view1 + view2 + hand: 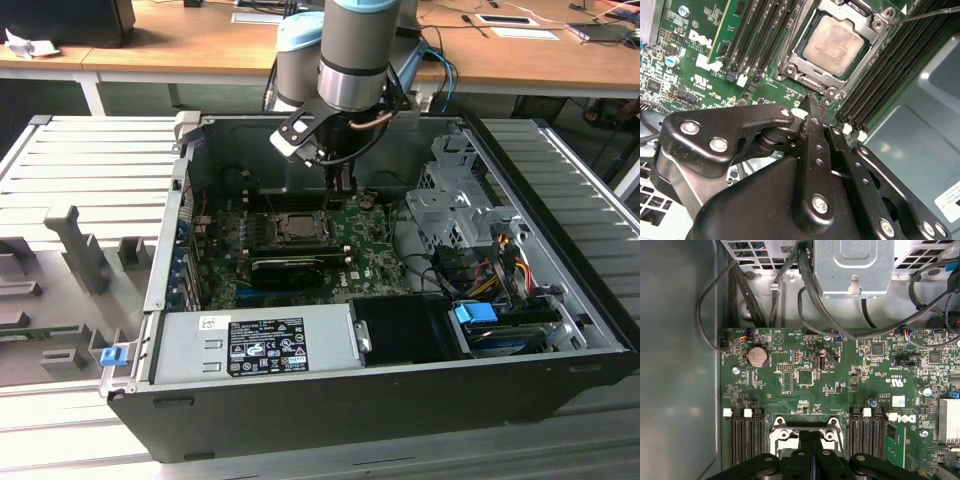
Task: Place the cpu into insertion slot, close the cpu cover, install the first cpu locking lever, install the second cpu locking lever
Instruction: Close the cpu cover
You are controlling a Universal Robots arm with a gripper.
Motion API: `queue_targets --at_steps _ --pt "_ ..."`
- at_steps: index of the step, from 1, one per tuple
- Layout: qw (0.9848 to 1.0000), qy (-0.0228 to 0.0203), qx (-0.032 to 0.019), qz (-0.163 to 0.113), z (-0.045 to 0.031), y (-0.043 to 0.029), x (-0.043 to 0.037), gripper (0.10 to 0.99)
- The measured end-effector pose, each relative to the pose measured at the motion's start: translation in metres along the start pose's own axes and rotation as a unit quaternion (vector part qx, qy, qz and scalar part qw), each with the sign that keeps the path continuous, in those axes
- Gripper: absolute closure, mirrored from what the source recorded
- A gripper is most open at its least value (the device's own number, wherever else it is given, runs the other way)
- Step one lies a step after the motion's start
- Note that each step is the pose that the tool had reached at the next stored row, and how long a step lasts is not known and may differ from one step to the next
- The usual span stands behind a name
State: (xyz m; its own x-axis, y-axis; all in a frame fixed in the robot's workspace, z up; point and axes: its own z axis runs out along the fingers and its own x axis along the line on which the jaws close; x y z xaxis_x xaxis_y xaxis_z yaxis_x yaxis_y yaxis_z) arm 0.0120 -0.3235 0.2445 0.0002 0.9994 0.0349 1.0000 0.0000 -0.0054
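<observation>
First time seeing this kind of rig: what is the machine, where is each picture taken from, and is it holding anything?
One grey robot arm reaches into an open black computer case on a ribbed grey surface. The exterior view looks on from outside; both wrist views come from cameras riding on the arm. Its black end effector hangs low over the green circuit board, fingers pressed together, holding nothing visible. Near its tip the small square silver-grey chip lies flat, framed by a thin silver metal cover plate. A thin wire lever juts past that plate's corner.
</observation>
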Motion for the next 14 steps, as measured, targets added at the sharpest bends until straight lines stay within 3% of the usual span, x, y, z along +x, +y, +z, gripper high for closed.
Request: queue_targets --at_steps 3,8,14 --pt "1.0 0.0 -0.0081 -0.002 0.0014 -0.0066 -0.0002 0.98" --pt "1.0 0.0006 -0.0082 -0.002 0.0016 -0.0172 -0.0002 0.98" --pt "1.0 0.0008 -0.0082 -0.003 0.0022 -0.0248 -0.0003 0.98"
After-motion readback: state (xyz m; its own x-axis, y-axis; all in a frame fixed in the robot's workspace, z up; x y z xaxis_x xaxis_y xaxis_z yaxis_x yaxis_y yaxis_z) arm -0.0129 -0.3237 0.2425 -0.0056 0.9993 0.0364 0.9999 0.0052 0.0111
